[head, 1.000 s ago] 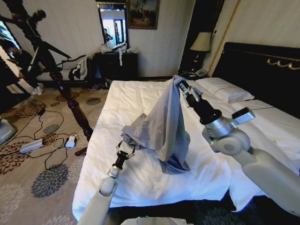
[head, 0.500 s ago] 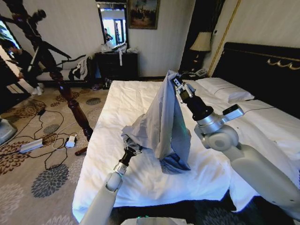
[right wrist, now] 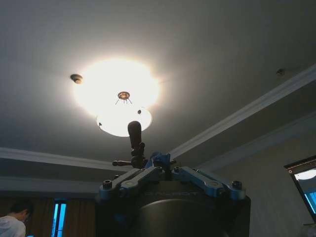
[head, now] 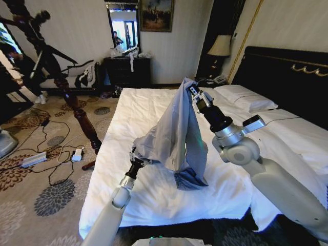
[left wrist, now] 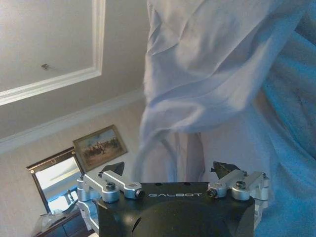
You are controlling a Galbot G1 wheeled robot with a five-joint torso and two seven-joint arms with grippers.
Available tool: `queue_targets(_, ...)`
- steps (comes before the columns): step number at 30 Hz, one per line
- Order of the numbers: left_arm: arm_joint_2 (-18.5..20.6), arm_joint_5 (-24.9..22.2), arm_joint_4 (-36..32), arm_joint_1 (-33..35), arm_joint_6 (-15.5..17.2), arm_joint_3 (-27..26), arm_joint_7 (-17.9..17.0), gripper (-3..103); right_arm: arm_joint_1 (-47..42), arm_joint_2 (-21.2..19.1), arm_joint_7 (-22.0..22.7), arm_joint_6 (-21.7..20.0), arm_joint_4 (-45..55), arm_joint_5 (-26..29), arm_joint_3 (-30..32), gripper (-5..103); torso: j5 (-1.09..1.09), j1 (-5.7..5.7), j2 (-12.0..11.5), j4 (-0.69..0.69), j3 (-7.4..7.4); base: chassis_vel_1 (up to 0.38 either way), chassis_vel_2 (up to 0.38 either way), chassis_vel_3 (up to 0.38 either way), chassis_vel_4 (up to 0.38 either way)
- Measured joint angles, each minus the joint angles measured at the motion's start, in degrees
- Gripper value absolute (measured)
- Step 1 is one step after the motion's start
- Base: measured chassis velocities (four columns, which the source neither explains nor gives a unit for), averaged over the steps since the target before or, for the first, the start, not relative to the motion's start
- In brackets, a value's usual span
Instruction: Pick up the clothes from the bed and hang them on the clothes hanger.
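The clothes, a grey-blue shirt point(head: 177, 128), hang in a tall peak above the bed point(head: 154, 195), their lower end resting on the white duvet. My right gripper point(head: 192, 91) is shut on the shirt's top; the right wrist view shows a scrap of blue fabric point(right wrist: 157, 158) pinched between the closed fingers point(right wrist: 148, 173). My left gripper point(head: 135, 155) sits at the shirt's low left edge. In the left wrist view it point(left wrist: 170, 173) stands open, fingers wide apart, with the fabric point(left wrist: 207, 74) draped just beyond them. The clothes hanger is on the wooden stand at the left.
A dark turned-wood coat stand point(head: 77, 110) rises from the carpet left of the bed. Cables and a power strip point(head: 51, 154) lie on the floor there. Pillows point(head: 241, 97) and the black headboard point(head: 287, 77) are at the right; a dark cabinet point(head: 128, 72) stands at the far wall.
My right gripper carried the shirt's top slightly left. My left gripper rose from below the hem to the shirt's lower left edge.
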Motion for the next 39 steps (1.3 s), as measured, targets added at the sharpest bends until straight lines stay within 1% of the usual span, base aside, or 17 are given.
queue_targets(8,0.4,0.5,-0.9,0.0,0.2,0.1,-1.0,100,-1.0,0.0,-0.1,0.1,0.3,-0.6,0.4,0,0.0,0.0,0.0,-0.01,0.0,0.0,0.0,0.0,0.0)
queue_targets(11,0.3,2.4,-0.3,-1.4,-0.2,1.7,0.5,100,-1.3,-0.3,-0.1,0.1,0.7,-0.6,0.5,0,0.0,0.0,0.0,-0.01,0.0,0.0,0.0,0.0,0.0)
queue_targets(17,0.3,2.9,1.7,-3.2,-1.2,3.5,2.4,100,-1.5,-0.9,0.0,0.1,1.2,-0.6,0.6,0,0.0,0.0,0.0,-0.01,0.0,0.0,0.0,0.0,0.0)
queue_targets(19,-0.6,4.2,2.9,-4.0,-2.1,3.9,2.9,93,-1.8,-1.0,0.0,0.1,1.4,-0.6,0.8,0,0.01,0.0,0.0,-0.01,0.0,0.0,0.0,0.0,0.0)
queue_targets(21,-0.9,4.5,3.2,-4.2,-2.4,4.0,3.0,93,-1.9,-1.0,0.1,0.1,1.5,-0.6,0.8,0,0.01,0.0,0.0,-0.01,0.0,0.0,0.0,0.0,0.0)
queue_targets(25,-3.5,5.9,4.5,-4.5,-4.1,4.0,3.5,71,-2.1,-1.0,0.4,0.1,1.9,-0.4,1.0,0,0.0,0.0,0.0,-0.01,0.0,0.0,0.0,0.0,0.0)
queue_targets(26,-3.5,5.9,4.5,-4.5,-4.1,4.0,3.5,71,-2.1,-1.0,0.4,0.1,1.9,-0.4,1.0,0,0.0,0.0,0.0,-0.01,0.0,0.0,0.0,0.0,0.0)
queue_targets(27,-3.7,5.9,4.4,-4.3,-4.3,4.0,3.5,66,-2.4,-1.0,0.4,0.1,1.9,-0.4,1.2,0,0.0,0.0,0.0,-0.01,0.0,0.0,0.0,0.0,0.0)
queue_targets(29,-3.7,5.9,4.3,-4.2,-4.4,4.0,3.5,66,-2.5,-1.0,0.4,0.1,1.9,-0.4,1.3,0,0.0,0.0,0.0,-0.01,0.0,0.0,0.0,0.0,0.0)
queue_targets(30,-3.7,5.9,3.9,-3.9,-4.6,3.9,3.5,54,-2.9,-1.0,0.5,0.1,1.7,-0.4,1.6,0,0.0,0.0,0.0,0.0,0.0,0.0,0.0,0.0,0.0)
queue_targets(31,-3.7,5.9,3.7,-3.8,-4.6,3.9,3.5,54,-3.2,-0.9,0.6,0.1,1.6,-0.4,1.7,0,0.0,0.0,0.0,0.0,0.0,0.0,0.0,0.0,0.0)
queue_targets(33,-3.5,5.8,2.9,-3.4,-4.7,3.7,3.4,44,-4.1,-0.8,1.0,0.1,1.3,-0.6,2.1,0,0.01,0.0,0.0,0.0,0.0,0.0,0.0,0.0,0.0)
queue_targets(34,-3.5,5.8,2.9,-3.4,-4.7,3.7,3.4,44,-4.1,-0.8,1.0,0.1,1.3,-0.6,2.1,0,0.01,0.0,0.0,0.0,0.0,0.0,0.0,0.0,0.0)
queue_targets(36,-3.3,5.7,2.2,-2.9,-4.7,3.4,3.3,33,-4.9,-0.8,1.1,0.1,1.1,-0.9,2.5,0,0.01,0.0,0.0,0.0,0.0,0.0,0.0,0.0,0.0)
queue_targets(37,-3.1,5.5,1.6,-2.5,-4.7,3.3,3.3,33,-5.6,-0.9,1.2,0.1,1.0,-1.1,2.9,0,0.0,0.0,0.0,0.0,0.0,0.0,0.0,0.0,0.0)
queue_targets(38,-2.9,5.2,1.0,-2.0,-4.7,3.2,3.3,28,-6.4,-1.0,1.2,0.1,0.8,-1.4,3.3,0,0.0,0.0,0.0,-0.01,0.0,0.0,0.0,0.0,0.0)
queue_targets(39,-2.9,5.2,1.0,-2.0,-4.7,3.2,3.3,28,-6.4,-1.0,1.2,0.1,0.8,-1.4,3.3,0,0.0,0.0,0.0,-0.01,0.0,0.0,0.0,0.0,0.0)
